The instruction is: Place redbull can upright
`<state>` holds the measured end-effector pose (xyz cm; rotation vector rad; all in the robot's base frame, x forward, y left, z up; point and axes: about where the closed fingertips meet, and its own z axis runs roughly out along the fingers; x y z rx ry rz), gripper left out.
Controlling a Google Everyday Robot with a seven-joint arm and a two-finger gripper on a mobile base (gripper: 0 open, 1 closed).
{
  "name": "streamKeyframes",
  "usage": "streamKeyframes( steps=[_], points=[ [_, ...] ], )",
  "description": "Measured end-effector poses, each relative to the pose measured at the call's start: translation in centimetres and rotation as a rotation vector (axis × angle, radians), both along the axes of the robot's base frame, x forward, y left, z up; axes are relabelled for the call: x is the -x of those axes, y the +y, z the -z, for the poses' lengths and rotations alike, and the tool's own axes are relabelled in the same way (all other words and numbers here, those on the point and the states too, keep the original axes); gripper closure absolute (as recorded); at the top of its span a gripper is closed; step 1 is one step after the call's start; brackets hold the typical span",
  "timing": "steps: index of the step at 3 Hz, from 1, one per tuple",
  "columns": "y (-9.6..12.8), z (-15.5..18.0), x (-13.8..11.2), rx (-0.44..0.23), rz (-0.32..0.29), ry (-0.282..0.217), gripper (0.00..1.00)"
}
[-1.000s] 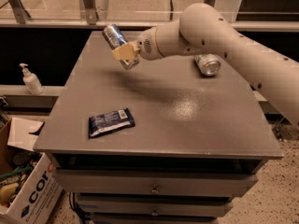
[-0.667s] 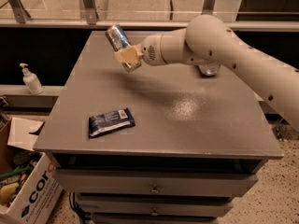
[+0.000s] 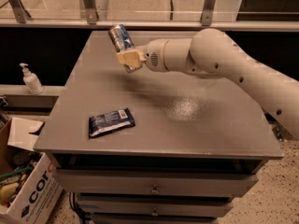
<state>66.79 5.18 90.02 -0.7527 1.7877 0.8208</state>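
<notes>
Over the far-left part of the grey table [image 3: 219, 125], my rig's single arm holds the redbull can [image 3: 121, 37] clear of the surface, the gripper [image 3: 131, 61] clenched around the can's lower half. The can juts out above the claw with its long axis tilted, the upper end leaning up and to the left, away from the wrist. I judge the coming move turns on that lean: rotate until the axis stands vertical, then lower. A blue packet [image 3: 111, 122] lies near the front edge, well apart.
</notes>
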Motion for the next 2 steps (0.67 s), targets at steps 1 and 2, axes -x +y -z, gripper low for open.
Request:
streamKeyframes(
  steps=[1,2],
  points=[
    [-0.3,0.51,0.37,-0.033,0.022,-0.021,1.0],
    [-1.1,1.24,1.21,-0.084,0.049,-0.048,1.0]
  ],
)
